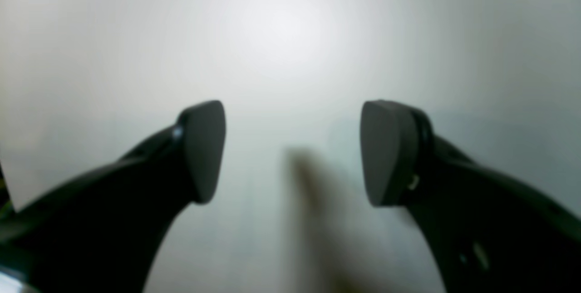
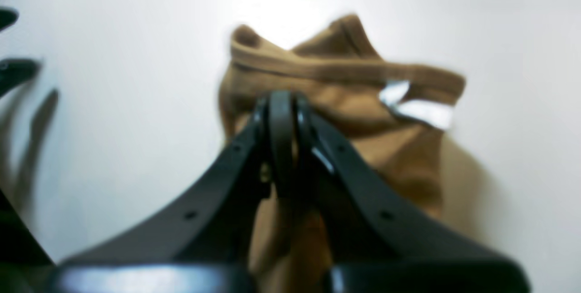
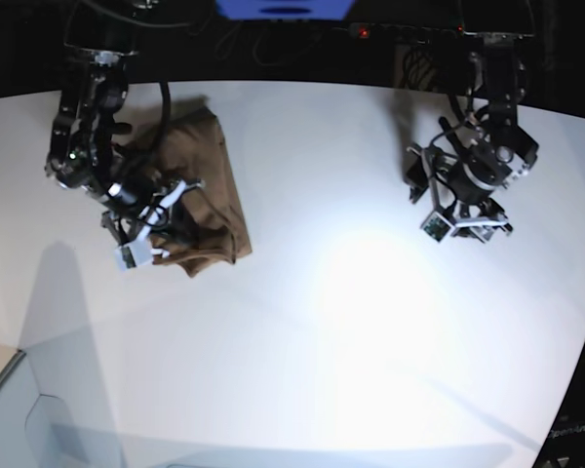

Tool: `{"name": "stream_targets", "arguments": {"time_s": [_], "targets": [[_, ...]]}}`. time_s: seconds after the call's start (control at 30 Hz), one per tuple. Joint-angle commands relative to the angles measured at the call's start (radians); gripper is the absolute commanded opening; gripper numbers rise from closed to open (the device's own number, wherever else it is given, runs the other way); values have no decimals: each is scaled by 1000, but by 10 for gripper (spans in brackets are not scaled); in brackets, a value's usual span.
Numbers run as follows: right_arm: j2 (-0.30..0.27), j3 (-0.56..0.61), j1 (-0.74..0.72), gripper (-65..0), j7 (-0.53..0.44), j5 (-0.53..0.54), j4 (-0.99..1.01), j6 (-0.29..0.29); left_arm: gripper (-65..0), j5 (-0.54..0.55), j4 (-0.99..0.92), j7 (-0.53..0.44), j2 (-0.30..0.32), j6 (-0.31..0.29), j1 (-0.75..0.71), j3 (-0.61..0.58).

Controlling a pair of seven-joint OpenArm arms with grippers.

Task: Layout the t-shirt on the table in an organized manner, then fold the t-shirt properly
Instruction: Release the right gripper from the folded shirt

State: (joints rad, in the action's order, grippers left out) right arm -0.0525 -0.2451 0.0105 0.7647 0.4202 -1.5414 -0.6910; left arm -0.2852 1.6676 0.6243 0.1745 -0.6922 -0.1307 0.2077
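Pinching a bunched fold of the t-shirt (image 2: 363, 102), your right claw (image 2: 281, 116) is closed on cloth, likely to drag it flat. T-shirt sits crumpled at the counter (image 3: 370, 341) far-left. Left claw (image 1: 292, 152) gapes empty over bare counter, far right. No containers visible.

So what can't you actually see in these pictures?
- Base view: much of the t-shirt hidden under the right arm; sleeves indistinguishable.
- Right wrist view: white tag too blurred to read; the shut right gripper covers where it grips the cloth.
- Left wrist view: table blurred; the brown smear below is unidentifiable.
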Motion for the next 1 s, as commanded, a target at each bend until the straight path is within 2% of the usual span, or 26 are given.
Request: {"name": "stream_targets", "arguments": {"time_s": [0.0, 0.2, 0.43, 0.5, 0.6, 0.8, 0.9, 0.97], "targets": [[-2, 16, -40, -650, -26, 21, 12, -7, -199, 7, 19, -17, 9, 7, 4, 5], [-2, 117, -134, -650, -32, 21, 166, -7, -199, 7, 19, -17, 7, 7, -25, 5], [-5, 166, -163, -650, -172, 21, 281, -7, -199, 7, 19, -17, 9, 7, -48, 5], [-5, 163, -172, -650, -181, 21, 282, -7, -199, 7, 19, -17, 10, 7, -48, 5], [-14, 160, -168, -650, -179, 21, 210, -7, -199, 7, 19, -17, 10, 7, -48, 5], [-28, 158, -71, -650, -179, 21, -74, -7, -199, 7, 19, -17, 7, 7, -48, 5], [-68, 146, -7, -650, -185, 19, -138, -7, -199, 7, 19, -17, 7, 7, -48, 5], [-80, 89, 33, -650, -189, 19, -135, -7, -199, 7, 19, -17, 7, 7, -48, 5]]}}
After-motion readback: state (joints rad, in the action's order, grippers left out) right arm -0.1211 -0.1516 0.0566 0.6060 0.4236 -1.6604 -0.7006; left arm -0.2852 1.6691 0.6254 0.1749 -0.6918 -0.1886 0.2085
